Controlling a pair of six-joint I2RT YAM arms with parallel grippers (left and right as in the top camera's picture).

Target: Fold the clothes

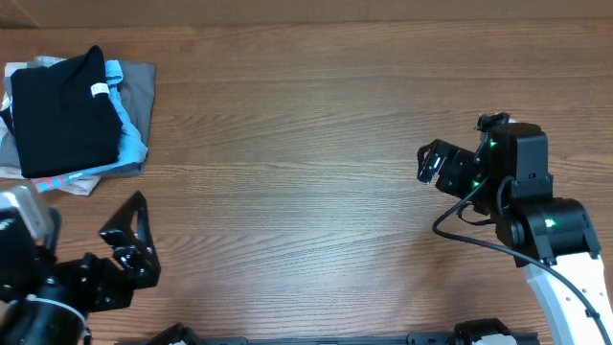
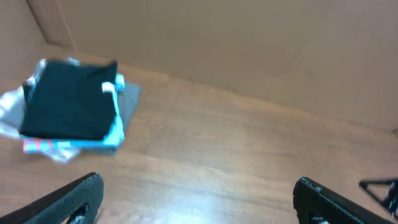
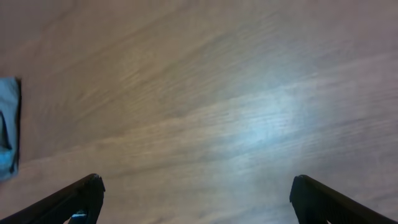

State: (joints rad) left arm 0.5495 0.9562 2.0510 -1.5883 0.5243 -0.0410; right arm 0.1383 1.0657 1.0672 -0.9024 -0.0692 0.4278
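Over at the left rear of the tabletop [image 1: 306, 115], the black T-shirt [image 1: 62, 115] is seen folded into a neat rectangle and laid on top of a small pile. Its white neck tag [image 1: 99, 90] is turned up at the right-hand edge. A light-blue shirt [image 1: 134, 146] is glimpsed peeking out beneath it, and a grey shirt [image 1: 144, 86] is left jutting out to the right of the stack. Nearer the front, the left tool [image 1: 134, 240] is held apart from the pile, its jaws spread wide over bare wood and pointed towards the clothes. Across a broad stretch of wood, the right tool [image 1: 423, 165] is found far to the right, jaws likewise opened wide, well apart from the pile.
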